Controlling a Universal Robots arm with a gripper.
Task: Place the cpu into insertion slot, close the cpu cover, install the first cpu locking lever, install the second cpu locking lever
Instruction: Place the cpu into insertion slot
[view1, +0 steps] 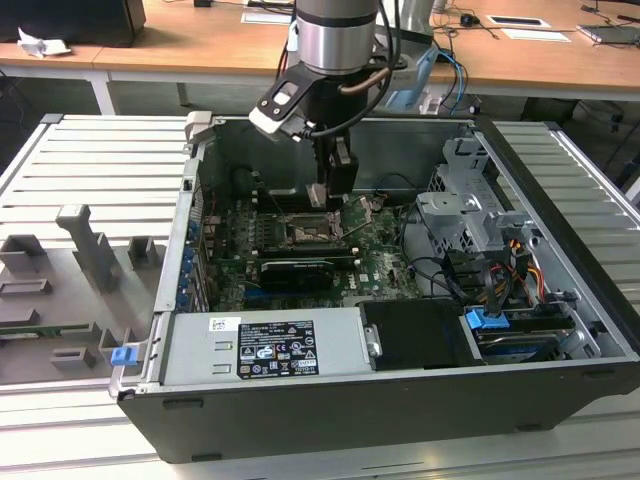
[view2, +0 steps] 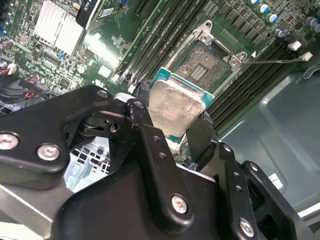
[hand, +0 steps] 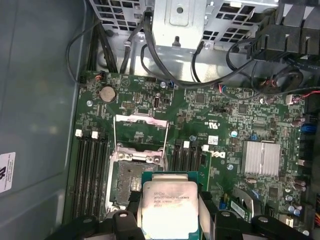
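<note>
The hand (view2: 174, 112) grasps the cpu (view2: 175, 100) by two opposite edges, hovering close to the insertion slot (view2: 207, 62) but a little beside it. In my judgement the chip should be flat and square to the frame for seating. The cpu cover (hand: 140, 121) stands open. Memory slots (hand: 90, 175) flank the socket closely, so the room at the sides is small.
</note>
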